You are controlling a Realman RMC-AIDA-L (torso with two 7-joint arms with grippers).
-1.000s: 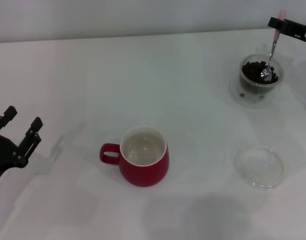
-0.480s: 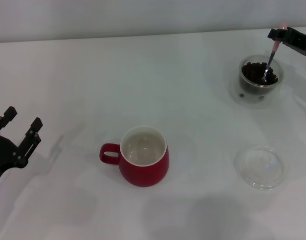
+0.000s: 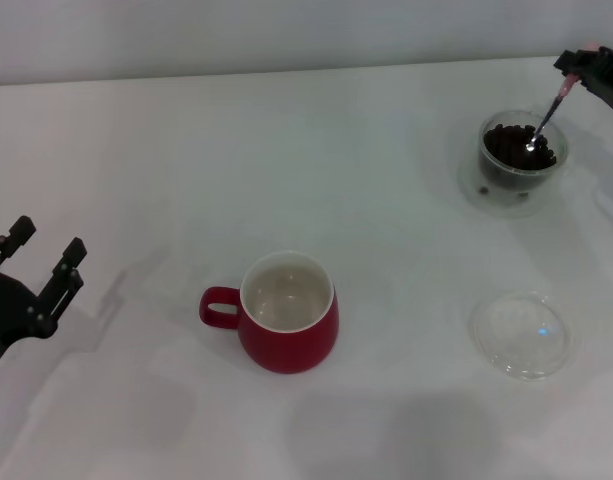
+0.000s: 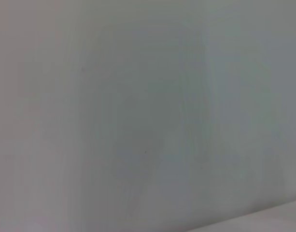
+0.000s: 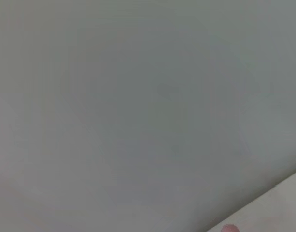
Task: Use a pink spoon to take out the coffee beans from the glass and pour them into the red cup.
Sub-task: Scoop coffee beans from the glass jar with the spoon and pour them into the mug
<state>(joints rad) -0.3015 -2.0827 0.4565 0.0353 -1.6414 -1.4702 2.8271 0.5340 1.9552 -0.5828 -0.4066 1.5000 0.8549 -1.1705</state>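
Now, your right gripper (image 3: 578, 72) sits at the far right edge of the head view, closed on the pale pink handle end of the pink spoon (image 3: 546, 113). The spoon slants down and inward from that grip, and its shiny bowl rests among the coffee beans (image 3: 508, 144) inside the glass (image 3: 520, 156) — the beans fill most of it as a dark heap. One or two stray beans show low in the glass wall. The glass stands at the far right of the white bench (image 3: 286, 150).

The red cup (image 3: 287, 312) stands well apart from it, nearer you and toward the middle, upright, its loop handle pointing to your left and its white inside bare of beans. A shallow clear dish (image 3: 521, 334) lies to the right of the cup.

Your left gripper (image 3: 34, 265) hangs at the left edge, fingers spread wide and holding nothing — both wrist views show only blank pale surface, save for the pink tip of the spoon's handle at the bottom edge of the right one
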